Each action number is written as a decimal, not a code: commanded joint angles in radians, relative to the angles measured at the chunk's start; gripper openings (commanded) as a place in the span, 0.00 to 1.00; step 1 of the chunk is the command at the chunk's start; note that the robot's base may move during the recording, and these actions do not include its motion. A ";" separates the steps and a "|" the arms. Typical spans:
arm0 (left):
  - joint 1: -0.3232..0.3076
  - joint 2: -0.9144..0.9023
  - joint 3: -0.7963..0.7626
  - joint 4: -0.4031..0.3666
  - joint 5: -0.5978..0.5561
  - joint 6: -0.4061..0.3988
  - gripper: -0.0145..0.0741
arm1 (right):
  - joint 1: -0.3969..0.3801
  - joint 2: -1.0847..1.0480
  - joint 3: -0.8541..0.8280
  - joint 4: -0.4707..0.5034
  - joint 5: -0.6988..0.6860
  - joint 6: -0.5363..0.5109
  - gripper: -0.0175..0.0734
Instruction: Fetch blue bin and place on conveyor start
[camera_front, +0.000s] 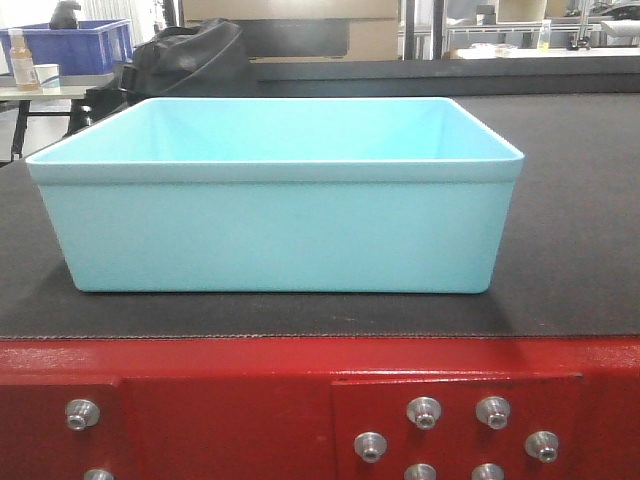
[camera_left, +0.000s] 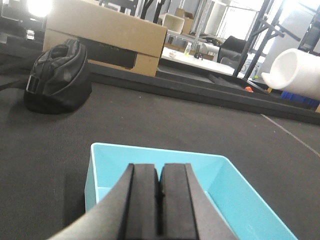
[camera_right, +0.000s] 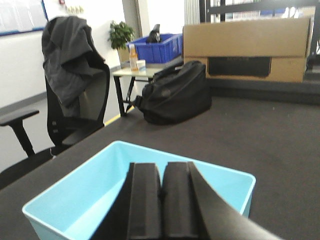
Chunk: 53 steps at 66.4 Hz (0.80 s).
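The pale cyan blue bin (camera_front: 280, 220) stands upright and empty on the dark woven belt (camera_front: 580, 200) of the conveyor start, just behind the red frame (camera_front: 250, 400) with its silver bolts. In the left wrist view my left gripper (camera_left: 160, 172) is shut with nothing in it, hovering over the blue bin (camera_left: 250, 200). In the right wrist view my right gripper (camera_right: 161, 172) is also shut and empty, above the open blue bin (camera_right: 85, 190). Neither gripper shows in the front view.
A black bag (camera_left: 57, 75) lies on the belt behind the bin, with a cardboard box (camera_left: 105, 35) beyond it. Left of the conveyor are an office chair with a jacket (camera_right: 75, 90) and a small table holding a dark blue crate (camera_right: 160, 45).
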<state>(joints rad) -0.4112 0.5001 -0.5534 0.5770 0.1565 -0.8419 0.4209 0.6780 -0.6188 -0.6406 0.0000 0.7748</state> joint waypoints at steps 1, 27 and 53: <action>-0.007 -0.011 0.000 0.001 -0.016 -0.006 0.04 | 0.000 -0.021 0.003 -0.012 -0.022 -0.007 0.01; -0.007 -0.011 0.000 0.001 -0.016 -0.006 0.04 | 0.000 -0.023 0.003 -0.012 -0.035 -0.007 0.01; -0.007 -0.011 0.000 0.001 -0.016 -0.006 0.04 | -0.044 -0.065 0.043 0.208 -0.013 -0.412 0.01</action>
<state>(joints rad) -0.4112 0.4955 -0.5534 0.5770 0.1565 -0.8419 0.4080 0.6419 -0.5965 -0.5548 -0.0078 0.5497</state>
